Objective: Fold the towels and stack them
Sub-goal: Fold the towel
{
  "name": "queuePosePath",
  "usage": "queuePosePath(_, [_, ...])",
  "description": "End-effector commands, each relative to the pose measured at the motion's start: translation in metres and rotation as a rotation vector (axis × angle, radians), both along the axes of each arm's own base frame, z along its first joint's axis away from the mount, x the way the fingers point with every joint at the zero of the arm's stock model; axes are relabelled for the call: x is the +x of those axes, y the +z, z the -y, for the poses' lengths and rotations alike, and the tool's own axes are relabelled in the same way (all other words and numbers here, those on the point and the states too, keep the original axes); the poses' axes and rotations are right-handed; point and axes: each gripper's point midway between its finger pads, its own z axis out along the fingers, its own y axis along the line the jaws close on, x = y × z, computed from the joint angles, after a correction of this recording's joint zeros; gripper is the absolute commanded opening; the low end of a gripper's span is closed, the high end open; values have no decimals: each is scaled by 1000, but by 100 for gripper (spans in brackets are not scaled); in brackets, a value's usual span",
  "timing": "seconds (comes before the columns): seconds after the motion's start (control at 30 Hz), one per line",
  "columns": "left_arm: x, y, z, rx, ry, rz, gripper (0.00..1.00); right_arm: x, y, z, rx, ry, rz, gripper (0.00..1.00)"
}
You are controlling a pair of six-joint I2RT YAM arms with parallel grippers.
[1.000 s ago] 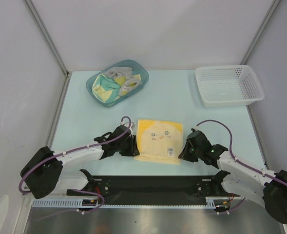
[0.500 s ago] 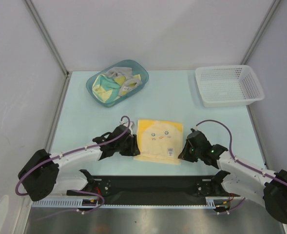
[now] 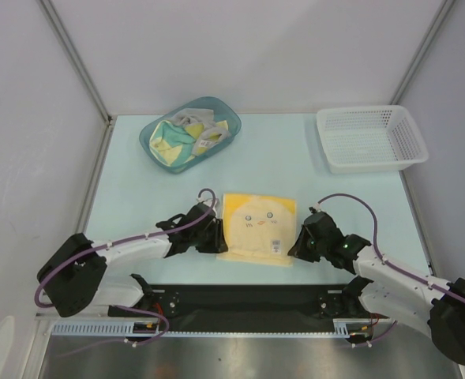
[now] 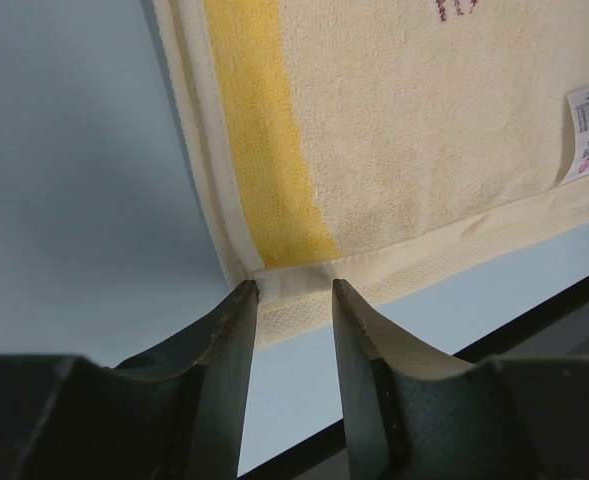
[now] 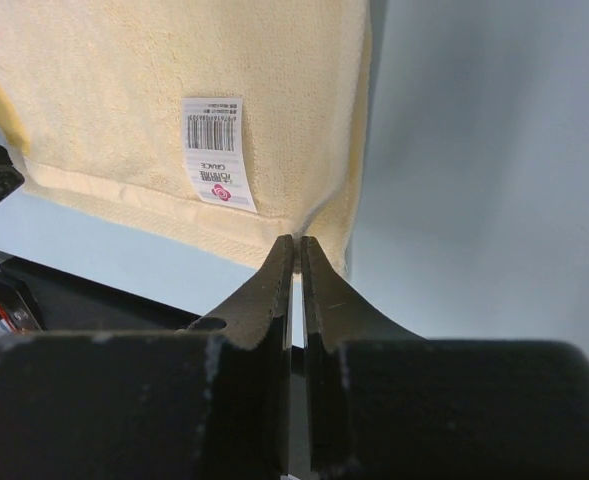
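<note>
A cream-yellow towel (image 3: 256, 225) with a printed face and a white tag lies flat on the table near the front edge. My left gripper (image 3: 216, 238) is open at its near left corner; in the left wrist view the gripper (image 4: 294, 292) has the corner hem (image 4: 294, 282) between its fingertips. My right gripper (image 3: 298, 243) is at the near right corner; in the right wrist view the gripper (image 5: 297, 242) is shut on the towel's edge (image 5: 319, 215), which puckers up beside the tag (image 5: 214, 150). More towels (image 3: 186, 136) lie crumpled in the teal tub.
The teal tub (image 3: 224, 107) stands at the back left. A white mesh basket (image 3: 370, 138) stands at the back right. The black front rail (image 3: 248, 296) runs just below the towel's near edge.
Both grippers have stayed at the towel's near corners. The towel lies much as before.
</note>
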Motion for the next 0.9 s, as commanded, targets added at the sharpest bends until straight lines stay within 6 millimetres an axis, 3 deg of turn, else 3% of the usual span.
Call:
queuePosePath(0.0, [4,4,6,-12,15,13,41,9,14,-6,26,-1,52,0])
queuePosePath(0.13, [4,4,-1,31,25,22,43,9,14,-6,24,-1,50,0])
queuePosePath(0.43, [4,0,4,31,14,13,41,10,15,-7,30,0,56,0])
queuePosePath(0.63, [4,3,4,41,13,15,19,10,16,-7,29,6,63,0])
queuePosePath(0.77, [7,16,6,33,14,24,1,12,22,-9,32,18,78,0])
queuePosePath(0.87, [9,32,9,20,8,41,0,14,29,-9,30,28,94,0])
